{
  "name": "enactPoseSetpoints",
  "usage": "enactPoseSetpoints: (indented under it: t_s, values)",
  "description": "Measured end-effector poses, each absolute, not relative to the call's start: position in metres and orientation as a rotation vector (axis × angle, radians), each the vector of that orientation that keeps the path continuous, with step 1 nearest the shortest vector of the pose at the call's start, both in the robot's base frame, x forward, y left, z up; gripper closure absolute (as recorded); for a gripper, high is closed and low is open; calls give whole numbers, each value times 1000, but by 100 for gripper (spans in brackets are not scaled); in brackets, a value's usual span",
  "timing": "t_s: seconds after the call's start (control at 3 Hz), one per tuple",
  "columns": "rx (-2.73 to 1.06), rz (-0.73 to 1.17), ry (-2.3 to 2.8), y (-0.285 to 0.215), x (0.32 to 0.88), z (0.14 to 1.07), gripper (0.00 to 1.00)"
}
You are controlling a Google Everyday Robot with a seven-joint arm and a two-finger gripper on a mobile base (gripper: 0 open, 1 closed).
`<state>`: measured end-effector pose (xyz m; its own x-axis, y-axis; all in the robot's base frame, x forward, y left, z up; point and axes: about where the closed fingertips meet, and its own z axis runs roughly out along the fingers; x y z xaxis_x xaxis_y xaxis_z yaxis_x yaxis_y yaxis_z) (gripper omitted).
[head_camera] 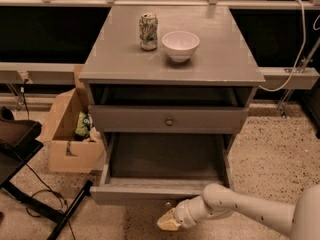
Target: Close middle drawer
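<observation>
The gripper (167, 222), opening I cannot tell, low before the front edge of the bench (215, 59), should press the middle drawer (145, 194) centrally, straight inward.

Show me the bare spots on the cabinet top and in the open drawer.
Cabinet top: bare right of the white bowl, left of the can, and along the front edge; crowded at centre. The middle drawer, pulled out, shows a bare floor. The gripper sits just below its front.
</observation>
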<state>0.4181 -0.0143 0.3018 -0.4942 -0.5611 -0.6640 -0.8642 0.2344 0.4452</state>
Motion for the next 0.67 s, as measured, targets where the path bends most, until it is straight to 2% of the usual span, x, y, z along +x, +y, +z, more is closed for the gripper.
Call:
enactPoseSetpoints:
  t_s: [0.67]
  values:
    - [-1327,916,2251,-24,486,328,100]
